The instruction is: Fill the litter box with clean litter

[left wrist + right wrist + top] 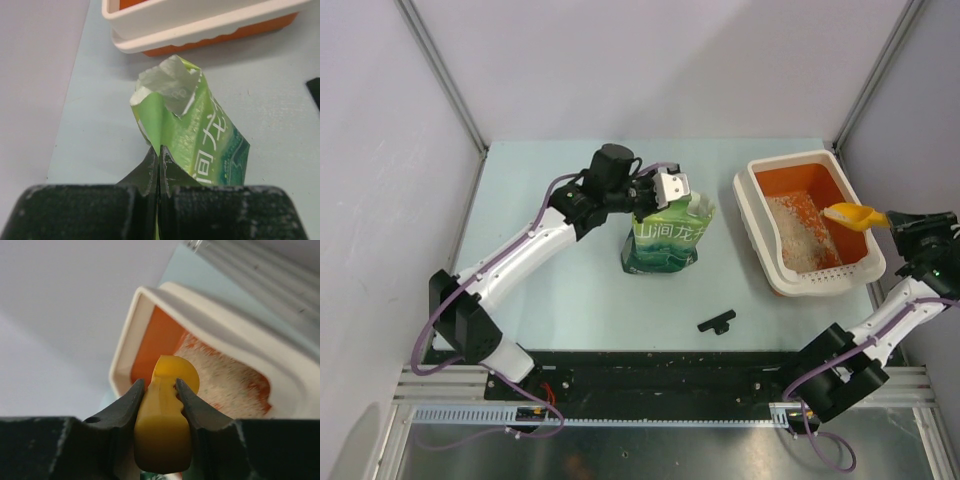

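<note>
The litter box (752,206), white with an orange inside, stands at the right of the table; it also shows in the left wrist view (210,25) and the right wrist view (125,347). Pale beige clean litter (798,235) lies spread in it, also seen in the right wrist view (225,382). My right gripper (892,222) is shut on the handle of a yellow scoop (853,214) held over the box, as the right wrist view (162,415) shows. My left gripper (660,190) is shut on the top edge of the green litter bag (665,240), which stands upright with its top torn open (200,140).
A small black T-shaped piece (716,321) lies on the table in front of the bag. Grey walls and metal frame posts enclose the table on three sides. The litter box sits near the right wall.
</note>
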Robot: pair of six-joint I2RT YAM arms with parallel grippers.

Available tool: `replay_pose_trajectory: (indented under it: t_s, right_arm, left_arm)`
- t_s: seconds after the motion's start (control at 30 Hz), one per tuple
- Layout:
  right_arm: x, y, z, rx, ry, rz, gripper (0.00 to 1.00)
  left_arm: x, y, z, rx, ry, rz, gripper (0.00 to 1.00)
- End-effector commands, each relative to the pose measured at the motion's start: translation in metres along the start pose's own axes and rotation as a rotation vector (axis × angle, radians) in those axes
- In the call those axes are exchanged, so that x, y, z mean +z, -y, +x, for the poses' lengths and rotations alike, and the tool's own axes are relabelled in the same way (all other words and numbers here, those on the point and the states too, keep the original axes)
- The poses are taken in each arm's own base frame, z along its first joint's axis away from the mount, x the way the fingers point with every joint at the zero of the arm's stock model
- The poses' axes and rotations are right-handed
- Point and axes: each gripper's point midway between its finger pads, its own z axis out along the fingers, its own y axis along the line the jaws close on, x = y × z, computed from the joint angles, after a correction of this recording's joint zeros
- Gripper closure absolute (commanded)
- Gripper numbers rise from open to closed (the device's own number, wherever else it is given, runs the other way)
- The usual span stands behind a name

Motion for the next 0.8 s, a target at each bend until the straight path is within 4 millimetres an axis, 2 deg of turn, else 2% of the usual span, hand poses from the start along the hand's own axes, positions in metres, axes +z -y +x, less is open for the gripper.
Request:
replay_pose_trajectory:
  t_s: [0.0, 0.07, 0.17, 0.3, 0.33, 0.43, 0.47, 0.53, 0.57, 0.6, 0.63, 0.67, 0.7, 0.73, 0.77]
  right_arm:
    - [-0.008, -0.008, -0.029, -0.221, 0.144, 0.132, 1.0]
    - [-0.005, -0.015, -0.028, -0.285, 0.179, 0.183, 1.0]
    - [0.004, -0.023, -0.012, -0.424, 0.164, 0.265, 1.0]
    - [0.01, -0.044, -0.004, -0.613, 0.174, 0.253, 1.0]
    - [0.01, -0.044, -0.007, -0.645, 0.185, 0.275, 1.0]
    - [0.016, -0.057, 0.005, -0.77, 0.145, 0.237, 1.0]
    - [0.018, -0.072, 0.019, -0.832, 0.118, 0.184, 1.0]
    - [0.013, -0.105, 0.026, -0.991, 0.142, 0.1, 1.0]
    - [0.012, -0.128, 0.042, -1.047, 0.128, 0.011, 1.0]
    - [0.01, -0.14, 0.047, -1.106, 0.121, -0.046, 1.0]
    - [0.003, -0.169, 0.061, -1.128, 0.091, -0.199, 1.0]
    - [-0.002, -0.183, 0.074, -1.139, 0.048, -0.29, 1.0]
    - [-0.011, -0.202, 0.099, -1.136, -0.036, -0.446, 1.0]
    - [-0.022, -0.224, 0.103, -1.127, -0.051, -0.533, 1.0]
    - [-0.029, -0.232, 0.114, -1.102, -0.107, -0.594, 1.0]
  left_arm:
    - [-0.016, 0.01, -0.034, 0.045, 0.13, 0.034, 1.0]
    - [-0.016, 0.014, -0.032, 0.032, 0.13, 0.044, 1.0]
    - [-0.018, 0.016, -0.035, 0.02, 0.143, 0.056, 1.0]
    - [-0.018, 0.015, -0.041, 0.009, 0.155, 0.058, 1.0]
    - [-0.019, 0.016, -0.042, 0.005, 0.158, 0.061, 1.0]
    - [-0.019, 0.015, -0.045, -0.003, 0.166, 0.062, 1.0]
    - [-0.019, 0.013, -0.048, -0.006, 0.173, 0.06, 1.0]
    - [-0.018, 0.013, -0.05, -0.021, 0.175, 0.06, 1.0]
    - [-0.019, 0.013, -0.051, -0.023, 0.177, 0.062, 1.0]
    - [-0.019, 0.013, -0.051, -0.025, 0.177, 0.062, 1.0]
    - [-0.019, 0.013, -0.051, -0.028, 0.177, 0.063, 1.0]
    - [-0.019, 0.013, -0.051, -0.029, 0.177, 0.061, 1.0]
    - [-0.019, 0.013, -0.051, -0.025, 0.176, 0.059, 1.0]
    - [-0.019, 0.012, -0.05, -0.028, 0.174, 0.056, 1.0]
    - [-0.019, 0.012, -0.048, -0.027, 0.167, 0.053, 1.0]
